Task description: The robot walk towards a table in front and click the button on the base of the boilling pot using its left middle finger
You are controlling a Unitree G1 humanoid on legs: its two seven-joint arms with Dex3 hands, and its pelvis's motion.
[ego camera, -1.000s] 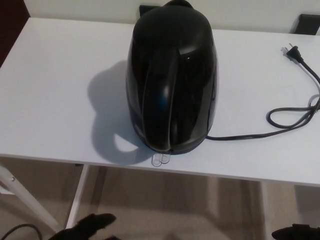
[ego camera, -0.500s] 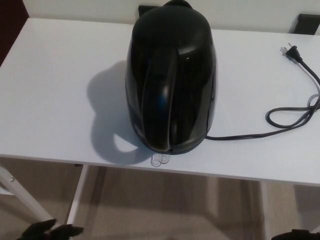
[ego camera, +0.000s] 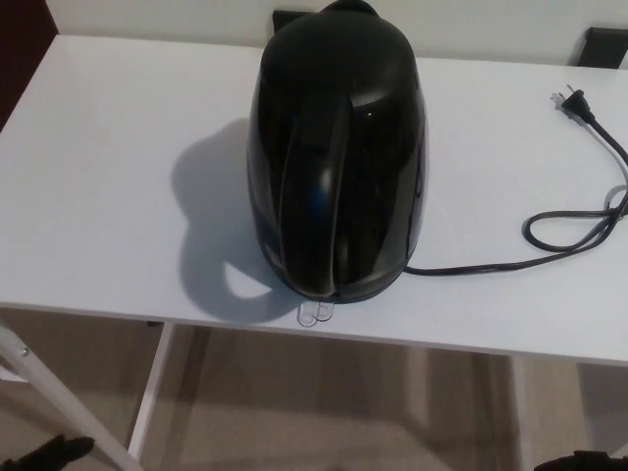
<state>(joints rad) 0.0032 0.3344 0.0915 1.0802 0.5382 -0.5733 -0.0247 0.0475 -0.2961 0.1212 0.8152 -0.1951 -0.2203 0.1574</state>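
Kettle (ego camera: pixel 339 157) in glossy black, the boiling pot of the task, stands on the white table (ego camera: pixel 108 186), far up and to the right of the left hand's fingers. Its handle (ego camera: pixel 314 196) faces the near edge. At the foot of the handle, a small clear switch tab (ego camera: pixel 314 312) sticks out from the base, just short of the table's front edge. No brand, label or writing can be read on the pot, the base or the cord; only soft reflections lie on the shell.

The left hand (ego camera: pixel 47 454) shows as a dark shape at the bottom left corner, below the table and beside a white table leg (ego camera: pixel 64 397). Its fingers are too cut off by the edge and too dark to say whether they are spread or pressed together; they touch nothing that can be seen. The switch tab lies well above and to the right of them, with the table's front edge between.

The right hand (ego camera: pixel 579 461) is a thin dark sliver at the bottom right edge, and its fingers cannot be judged either.

A black power cord (ego camera: pixel 549 240) leaves the base on the right, loops across the tabletop and ends in a plug (ego camera: pixel 574 100) near the far right side, well apart from both hands. The pot's shadow (ego camera: pixel 211 226) falls to its left.
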